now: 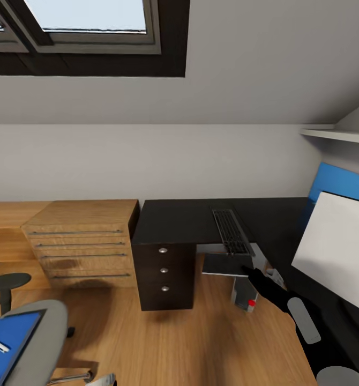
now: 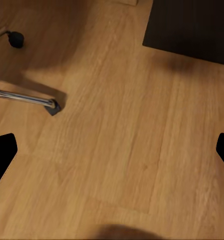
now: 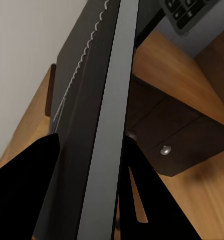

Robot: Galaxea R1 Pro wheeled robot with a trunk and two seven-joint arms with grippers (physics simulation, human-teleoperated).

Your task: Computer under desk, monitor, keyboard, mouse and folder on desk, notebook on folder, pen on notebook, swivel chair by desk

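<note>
The right gripper (image 3: 86, 190) is clamped on a flat dark object next to the keyboard, which stretches away from it across the desk (image 1: 174, 220). Best to keep it flat and slide it toward the monitor (image 1: 337, 249) beside the gripper before letting go

Matt black L-shaped counter (image 1: 179, 220), light wooden drawer chest (image 1: 83, 241) with grained fronts, smooth wooden plank floor (image 2: 122, 150), chrome chair leg (image 2: 21, 97)

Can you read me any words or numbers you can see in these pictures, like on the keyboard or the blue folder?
No words or numbers can be read.
The keyboard, lying on the desk: its key marks are too small and blurred.
The folder on the swivel chair: plain blue, no label.
The monitor: plain white screen, no brand.
</note>
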